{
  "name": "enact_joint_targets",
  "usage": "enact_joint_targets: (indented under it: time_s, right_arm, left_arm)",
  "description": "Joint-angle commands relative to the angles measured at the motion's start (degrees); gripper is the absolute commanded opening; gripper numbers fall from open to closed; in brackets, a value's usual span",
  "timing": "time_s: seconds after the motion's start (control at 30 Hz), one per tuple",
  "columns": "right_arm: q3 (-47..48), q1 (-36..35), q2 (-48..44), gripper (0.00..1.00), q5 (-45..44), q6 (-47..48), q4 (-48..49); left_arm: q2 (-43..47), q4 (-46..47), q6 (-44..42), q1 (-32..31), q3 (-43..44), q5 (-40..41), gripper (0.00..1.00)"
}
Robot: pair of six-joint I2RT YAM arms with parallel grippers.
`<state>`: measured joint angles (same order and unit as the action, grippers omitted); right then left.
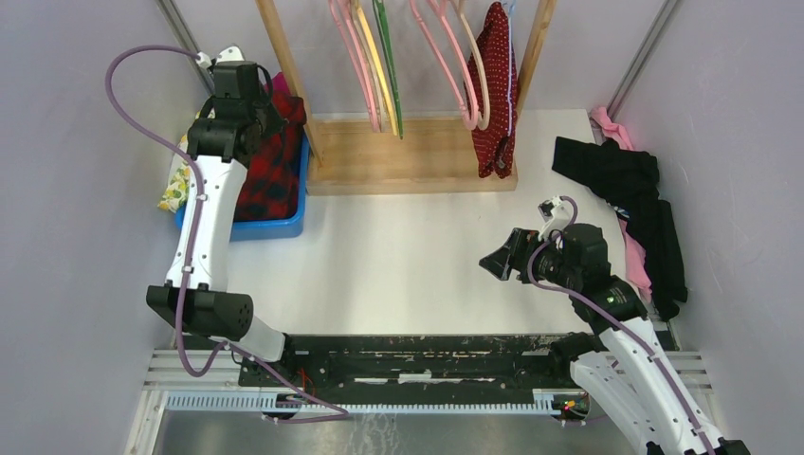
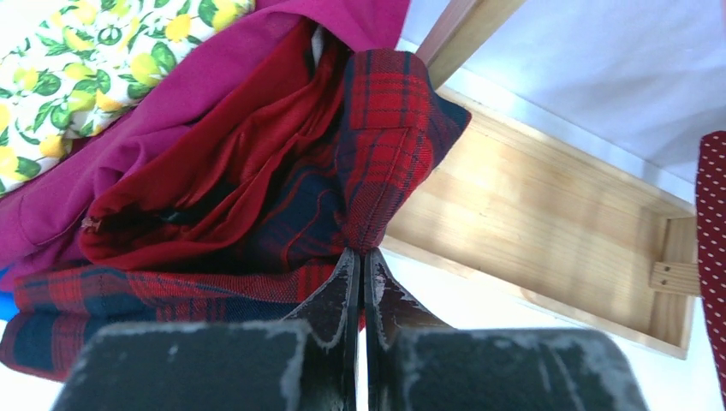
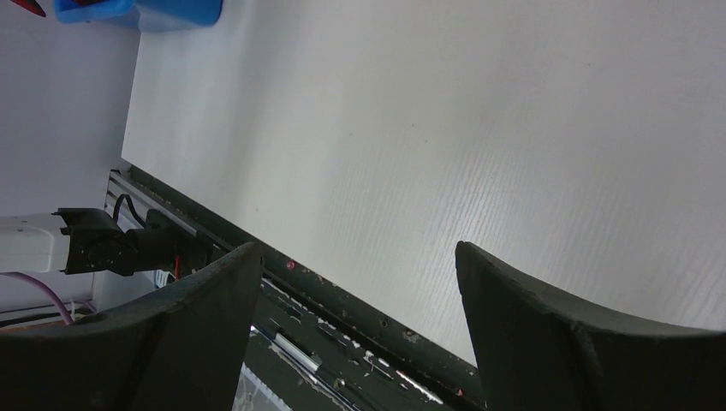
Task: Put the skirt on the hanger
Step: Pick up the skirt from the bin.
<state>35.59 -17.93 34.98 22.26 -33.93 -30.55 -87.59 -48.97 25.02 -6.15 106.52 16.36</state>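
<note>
The dark-red polka-dot skirt (image 1: 493, 90) hangs at the right end of the wooden rack, and its edge shows in the left wrist view (image 2: 712, 240). A thin pale lilac hanger (image 1: 513, 109) shows as a line along the skirt's right side. My left gripper (image 1: 265, 102) is over the blue bin. Its jaws (image 2: 361, 257) are shut, pinching a fold of the red-and-black plaid garment (image 2: 385, 128). My right gripper (image 1: 495, 258) is wide open and empty above the white table, also in its wrist view (image 3: 358, 250), below and apart from the skirt.
The blue bin (image 1: 284, 227) at back left holds the plaid garment, a magenta cloth (image 2: 171, 94) and a lemon-print cloth (image 2: 103, 51). The wooden rack carries pink hangers (image 1: 455, 66). A pile of black and pink clothes (image 1: 626, 190) lies at the right.
</note>
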Motion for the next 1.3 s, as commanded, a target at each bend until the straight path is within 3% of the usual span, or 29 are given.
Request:
enact_joint_targets:
  time_s: [0.0,0.87,1.27]
  right_arm:
    - [-0.6,0.0,-0.1,0.88,0.8,-0.6,3.0]
    - [-2.0,-0.1,0.1,0.88,0.8,-1.0,3.9]
    - [-1.9,0.0,0.3,0.88,0.7,-0.8,3.8]
  left_arm:
    - [4.0,8.9,2.1,-0.5,8.6,-6.2,0.03]
    - [4.0,17.9,9.8,-0.4,20.4,-31.6,0.04]
    - [3.6,24.4,18.4,-0.3,24.7,-45.8,0.06]
